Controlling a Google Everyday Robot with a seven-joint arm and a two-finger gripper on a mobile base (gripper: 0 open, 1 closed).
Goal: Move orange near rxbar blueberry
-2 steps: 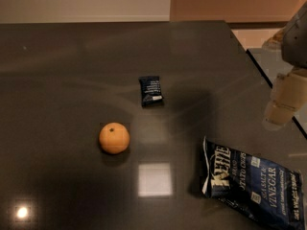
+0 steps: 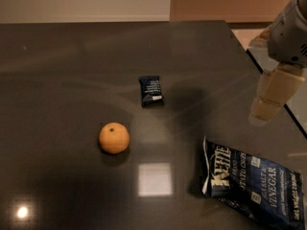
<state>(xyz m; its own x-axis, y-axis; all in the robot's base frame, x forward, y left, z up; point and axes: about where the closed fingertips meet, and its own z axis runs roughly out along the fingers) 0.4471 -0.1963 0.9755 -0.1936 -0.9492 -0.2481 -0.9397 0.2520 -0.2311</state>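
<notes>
The orange (image 2: 114,138) sits on the dark table (image 2: 72,71), left of centre, with its stem dimple up. The rxbar blueberry (image 2: 150,90), a small navy wrapper with white text, lies flat a short way up and to the right of the orange, apart from it. My gripper (image 2: 268,99) hangs at the right edge of the view, above the table's right side, far from both things. It holds nothing that I can see.
A large navy Kettle salt and vinegar chip bag (image 2: 254,183) lies at the lower right. The table's right edge (image 2: 268,80) runs diagonally under the arm. Bright light reflections show on the table at lower centre and lower left.
The arm has moved slightly left, further into the view. The orange, bar and chip bag have not moved.
</notes>
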